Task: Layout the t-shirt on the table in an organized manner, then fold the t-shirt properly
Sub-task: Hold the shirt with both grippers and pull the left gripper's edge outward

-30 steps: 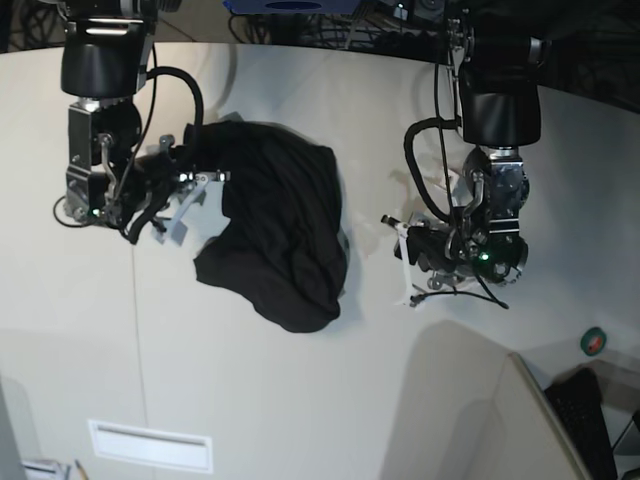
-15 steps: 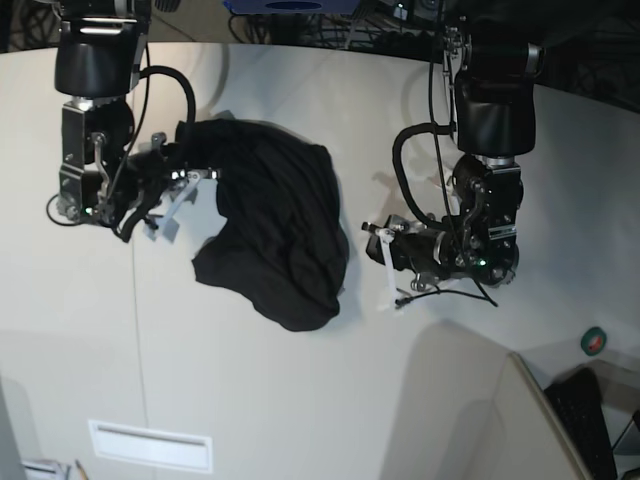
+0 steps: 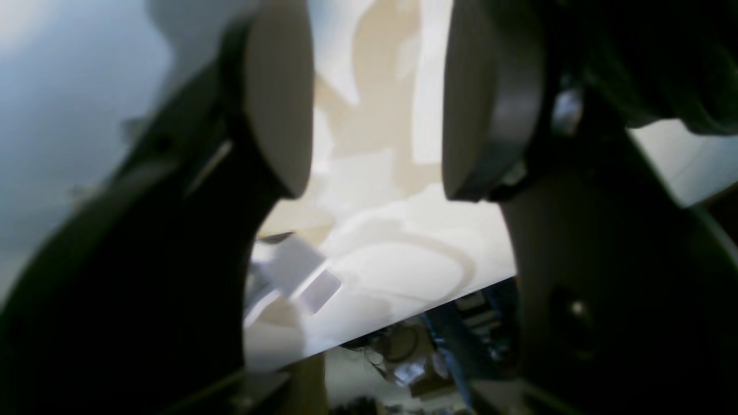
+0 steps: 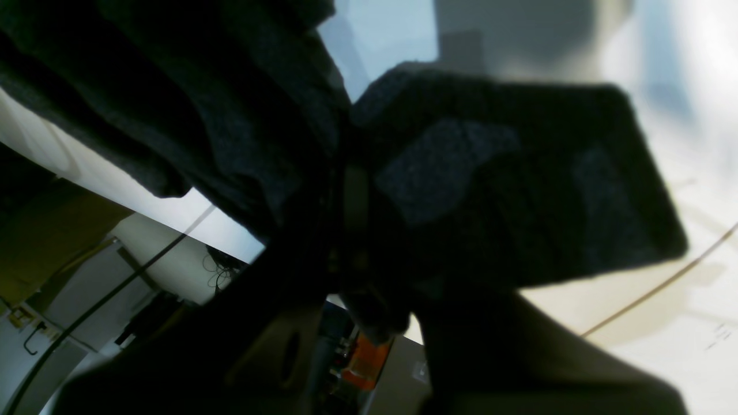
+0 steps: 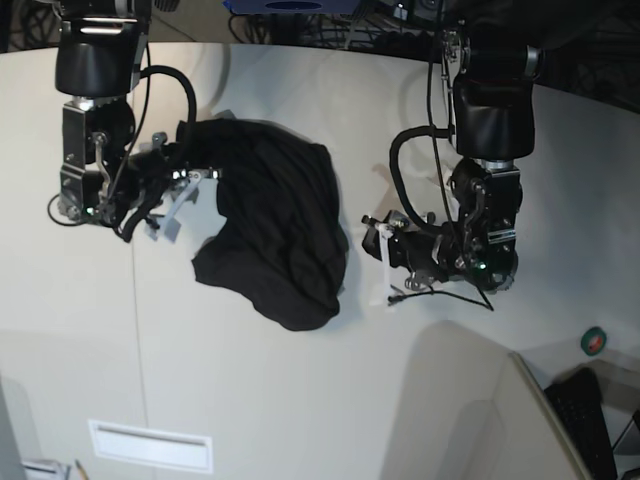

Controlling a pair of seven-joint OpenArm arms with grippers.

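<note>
left gripper [image 5: 383, 262] moved closer to the crumpled black cloth t-shirt [image 5: 275, 225], spread and empty, right gripper [image 5: 172, 190] pinching its 10 o'clock edge, on cream surface [image 5: 250, 380]

The large, smooth off-white table [image 5: 250, 400] with a curved far edge bears a crumpled black cloth t-shirt [image 5: 280, 235], a small white rectangular plate [image 5: 150, 445] near its front, and a thin straight seam.
</note>
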